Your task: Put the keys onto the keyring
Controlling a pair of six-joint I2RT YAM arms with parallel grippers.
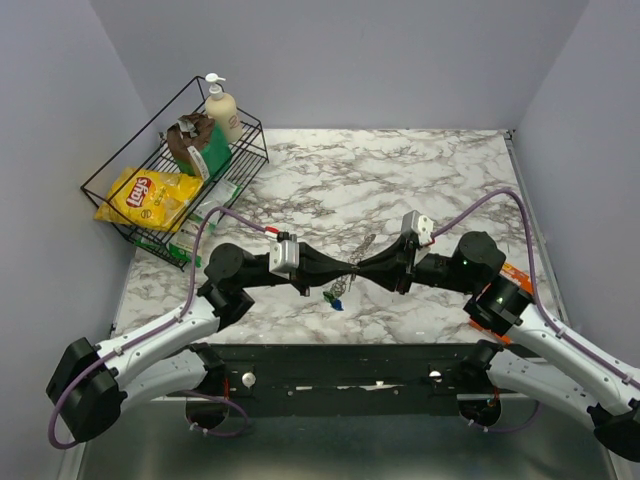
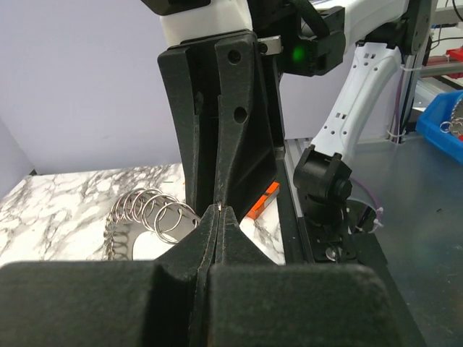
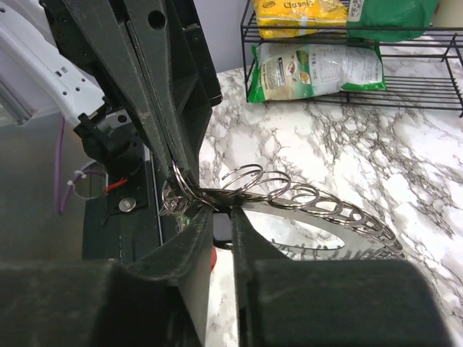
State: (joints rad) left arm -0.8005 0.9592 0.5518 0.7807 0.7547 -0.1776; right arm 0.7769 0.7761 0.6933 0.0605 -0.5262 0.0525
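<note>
My two grippers meet tip to tip above the front middle of the marble table. My left gripper (image 1: 346,268) is shut on a thin metal ring; a sliver of metal shows between its tips (image 2: 219,210). My right gripper (image 1: 359,267) is closing on the band of the keyring (image 3: 325,217), a silvery hoop lined with several split rings, also in the left wrist view (image 2: 145,217). It slants up and away from the grippers (image 1: 364,244). The keys (image 1: 335,294), green and blue heads, hang below the meeting point. A cluster of small rings (image 3: 173,196) sits at the left gripper's fingers (image 3: 155,108).
A black wire basket (image 1: 108,188) at the back left holds a yellow chips bag (image 1: 145,197), a green and brown bag (image 1: 198,146) and a pump bottle (image 1: 222,108). A flat orange piece (image 2: 262,201) lies on the table behind the right gripper's fingers (image 2: 224,123).
</note>
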